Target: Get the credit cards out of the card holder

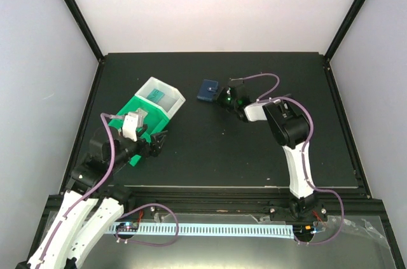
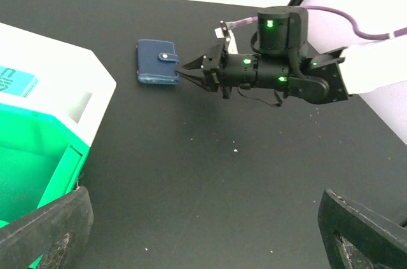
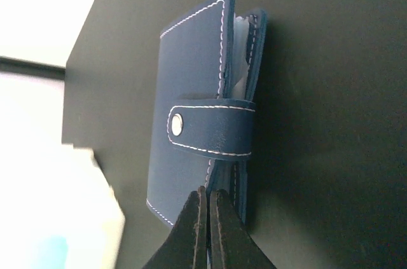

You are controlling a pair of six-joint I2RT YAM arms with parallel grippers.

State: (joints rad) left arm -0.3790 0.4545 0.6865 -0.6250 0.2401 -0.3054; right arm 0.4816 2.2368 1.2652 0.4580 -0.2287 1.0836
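Black fingertips [image 3: 194, 218] of the right gripper [image 3: 208, 191] are pressed together with only a hairline between them, at the open side of the card holder [image 3: 191, 110]. Whether they pinch any of the leather there cannot be told. The navy holder lies flat on the black table [image 1: 254, 154] in its far middle part. It is folded shut, and its white-stitched strap [image 3: 216, 130] is wrapped over the open side and fastened by a silver snap [image 3: 177, 124]. A pale layer [image 3: 240, 53] shows between the two covers; whether it is pocket lining or the credit cards cannot be told. From the left wrist view, the right gripper reaches in level from the right, its tips at the holder's edge. The left gripper [image 2: 203, 224] hangs well apart over the near left of the table with its jaws spread wide and nothing between them, beside the green and white bin [image 1: 159, 109].
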